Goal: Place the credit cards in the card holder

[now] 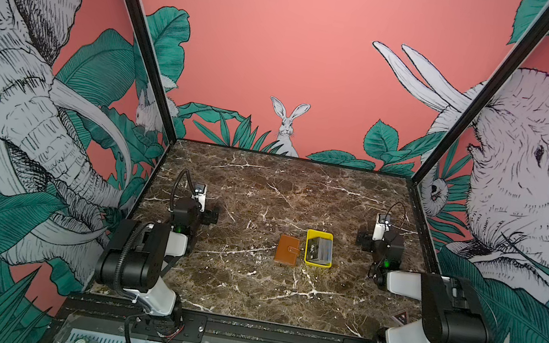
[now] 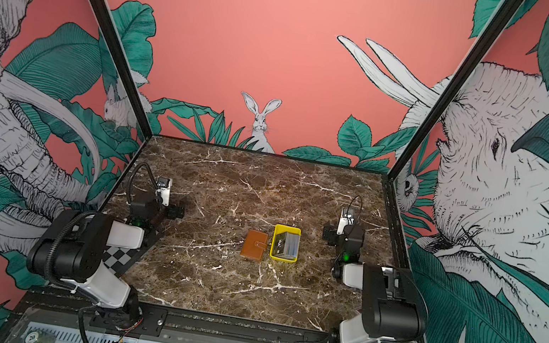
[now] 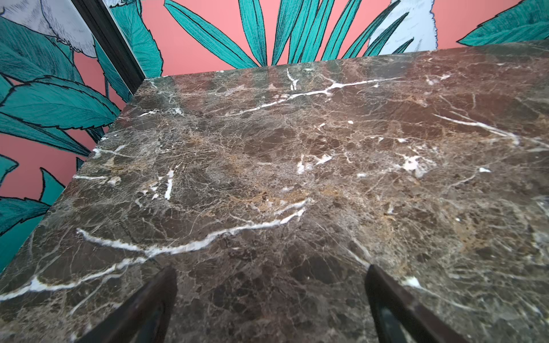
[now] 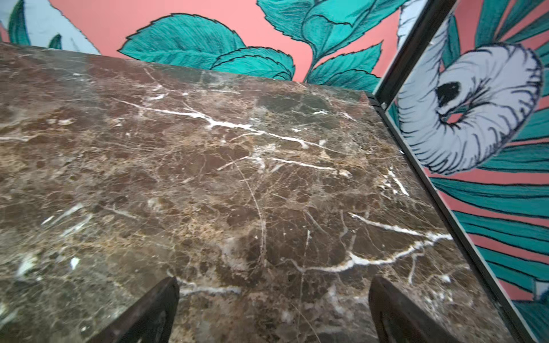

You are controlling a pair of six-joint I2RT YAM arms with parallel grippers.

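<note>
Marble table (image 1: 247, 287): L arm (image 1: 136, 258), R arm (image 1: 448, 312) folded; L gripper (image 3: 270, 276), R gripper (image 4: 273, 285) wide open.

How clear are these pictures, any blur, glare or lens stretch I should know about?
Both top views: wide-angle stretch, frame post splaying outward; even light; credit cards too small for crisp lettering. Left wrist view: marble table sharp, pink sheen at its far edge, near jaws blurred. Right wrist view: the same, slightly softer.
</note>
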